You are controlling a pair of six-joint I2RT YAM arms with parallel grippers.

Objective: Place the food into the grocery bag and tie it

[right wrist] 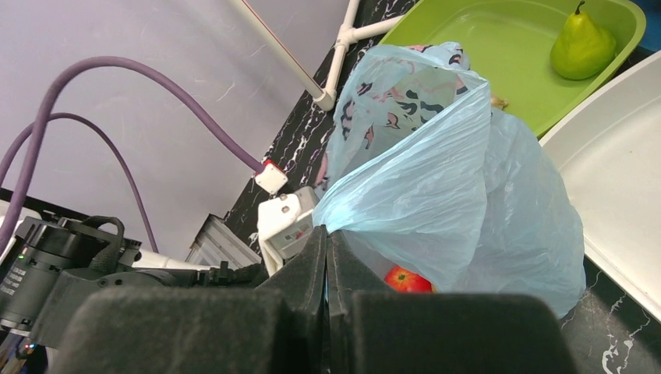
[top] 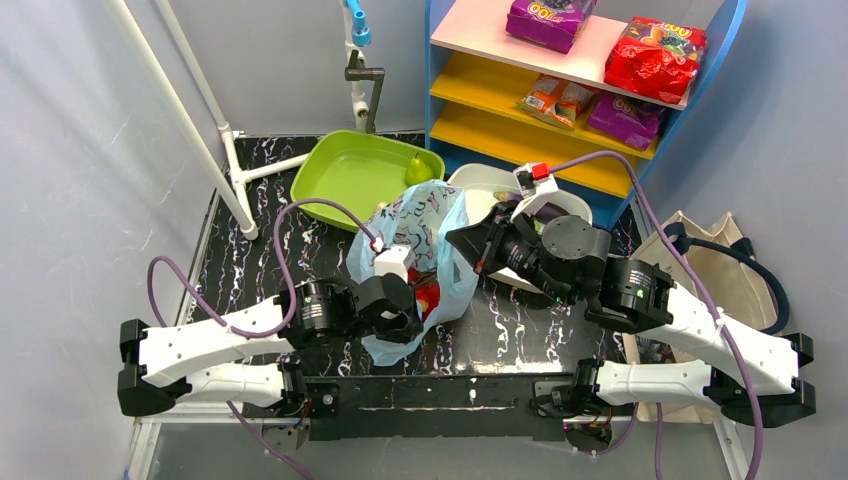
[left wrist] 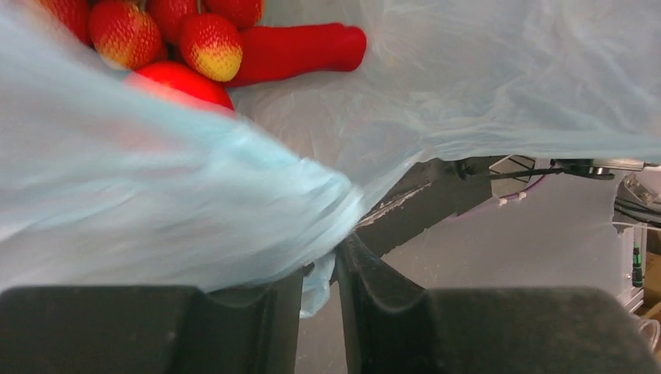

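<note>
The light-blue grocery bag stands in the middle of the table between both arms. Inside it lie the food items: strawberries, a long red pepper and a round red fruit. That fruit also shows through the bag's mouth in the right wrist view. My left gripper is at the bag's near edge, its fingers nearly together with a fold of blue film pinched between them. My right gripper is shut on the bag's rim on the right side.
Behind the bag sits a green tray holding a green pear. A white tray lies to its right. At the back right is a shelf with snack packs. A beige tote sits beside the right arm. White pipes stand at the back left.
</note>
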